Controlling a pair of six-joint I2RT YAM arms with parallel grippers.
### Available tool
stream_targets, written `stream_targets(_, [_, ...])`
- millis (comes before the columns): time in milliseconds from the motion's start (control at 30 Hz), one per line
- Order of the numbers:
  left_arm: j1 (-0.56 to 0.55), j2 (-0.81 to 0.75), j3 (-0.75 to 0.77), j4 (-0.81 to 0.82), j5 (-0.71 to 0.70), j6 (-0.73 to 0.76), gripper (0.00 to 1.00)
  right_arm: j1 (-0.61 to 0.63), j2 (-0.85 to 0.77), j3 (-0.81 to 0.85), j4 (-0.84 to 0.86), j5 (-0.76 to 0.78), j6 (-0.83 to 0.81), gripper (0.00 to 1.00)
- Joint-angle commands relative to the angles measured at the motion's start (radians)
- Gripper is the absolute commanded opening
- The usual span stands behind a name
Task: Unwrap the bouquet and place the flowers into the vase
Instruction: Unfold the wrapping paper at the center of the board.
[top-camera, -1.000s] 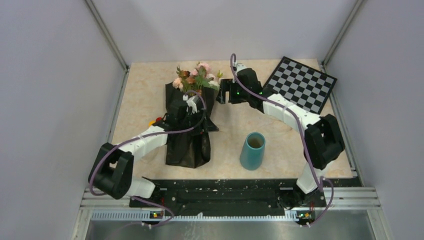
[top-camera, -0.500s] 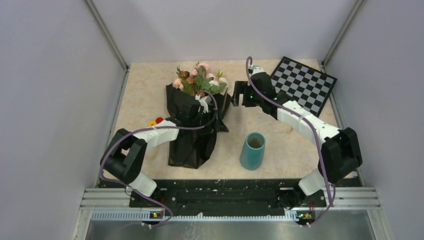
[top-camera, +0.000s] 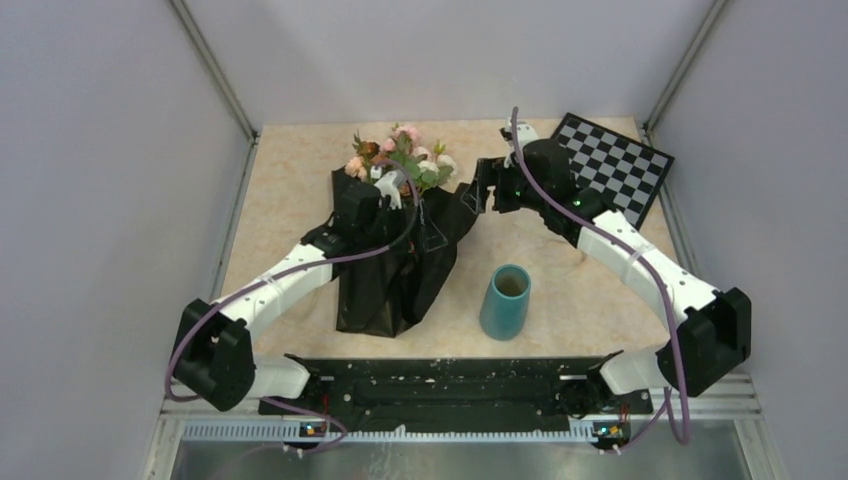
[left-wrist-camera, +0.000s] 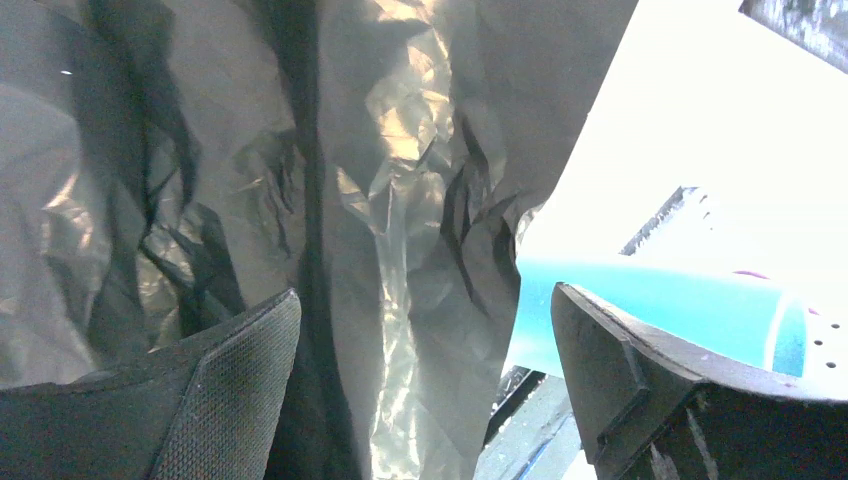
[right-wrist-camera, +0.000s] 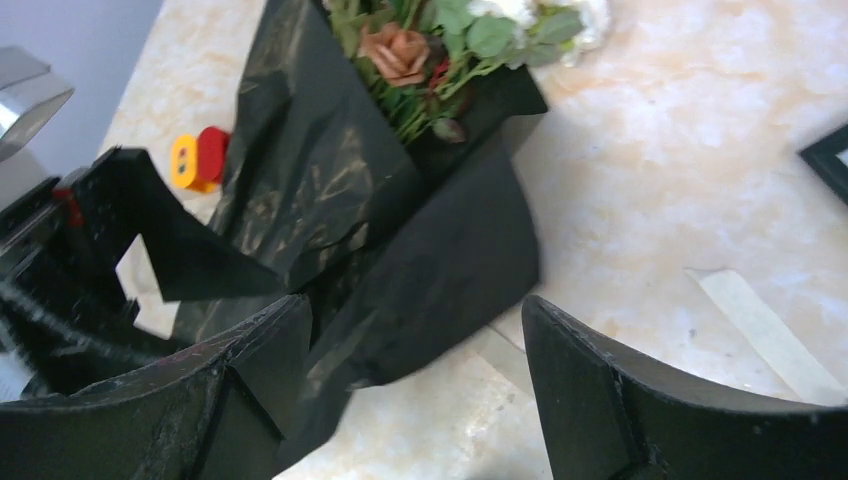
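Observation:
The bouquet (top-camera: 390, 270) lies on the table, its glossy black paper (right-wrist-camera: 430, 250) spread loose with one flap out to the right. The flowers (top-camera: 400, 158), pink, cream and rusty orange roses (right-wrist-camera: 398, 48), stick out of its far end. My left gripper (top-camera: 390, 195) hovers over the paper just below the blooms; in the left wrist view it (left-wrist-camera: 425, 375) is open, with crinkled paper (left-wrist-camera: 400, 200) behind the fingers. My right gripper (top-camera: 482, 195) is open beside the right flap; in its own view it (right-wrist-camera: 420, 375) holds nothing. The teal vase (top-camera: 505, 302) stands upright at the front right, also visible as the vase (left-wrist-camera: 680, 310).
A black-and-white checkerboard (top-camera: 610, 165) lies at the back right behind the right arm. A small red-and-yellow object (right-wrist-camera: 198, 160) sits left of the bouquet. A pale strip (right-wrist-camera: 765, 335) lies flat on the table to the right of the paper. Grey walls close in on both sides.
My left gripper has opened wide and reached farther up the bouquet toward the blooms. The right arm has shifted right, and the paper's right flap now lies spread farther out.

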Motion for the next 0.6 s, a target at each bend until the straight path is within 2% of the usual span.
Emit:
stream_targets(0, [0.06,-0.073,0.015,-0.137,-0.079,0.053,0.99,0.056,0.004,0.078,-0.009,-0.124,-0.025,0.78])
stream_targets(233, [0.305,-0.182,-0.09,-0.202,-0.077,0.053,0.99,0.158,0.094,0.084,0.032,-0.191,0.032,0.71])
stream_targets(400, [0.44,-0.242,-0.163,-0.219,-0.115,0.068,0.99,0.222,0.195,0.097,0.062,-0.27,0.041,0.64])
stream_targets(567, [0.506,-0.252,-0.212,-0.211,-0.181,0.057,0.99,0.293,0.326,0.149,0.057,-0.347,0.005,0.6])
